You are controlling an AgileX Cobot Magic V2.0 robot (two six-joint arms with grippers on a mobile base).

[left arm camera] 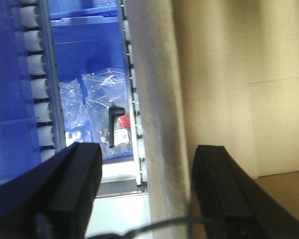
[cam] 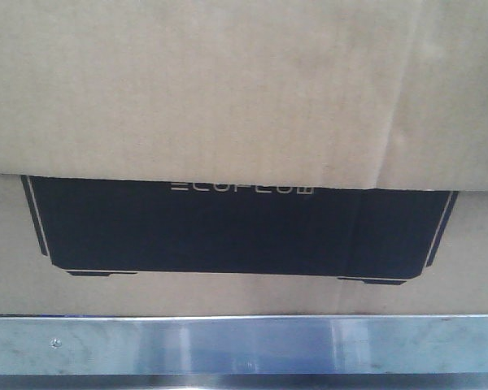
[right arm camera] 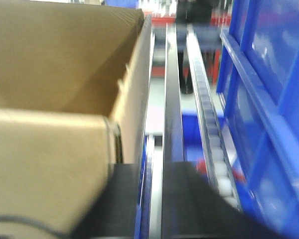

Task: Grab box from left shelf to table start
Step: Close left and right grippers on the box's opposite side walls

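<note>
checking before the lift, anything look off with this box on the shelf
Yes: on the box a top flap hangs down over the front, hiding the upper part of the ECOFLOW lettering, and its lower edge runs slightly askew.

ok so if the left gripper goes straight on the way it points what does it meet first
Most likely the box: its cardboard wall stands in the gap of the open left gripper, so the fingers would pass either side of it. Depth is hard to judge.
</note>
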